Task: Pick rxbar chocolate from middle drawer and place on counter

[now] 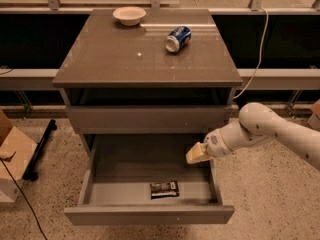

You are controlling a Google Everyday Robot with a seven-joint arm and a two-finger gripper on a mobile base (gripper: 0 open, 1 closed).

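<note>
Hovering jaws over middle drawer (129, 166)

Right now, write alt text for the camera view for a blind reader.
The pincer hangs over the right side of the open middle drawer, not touching the rxbar chocolate lying near the drawer's front. On the counter sit a tipped blue soda can and a pale bowl.
</note>
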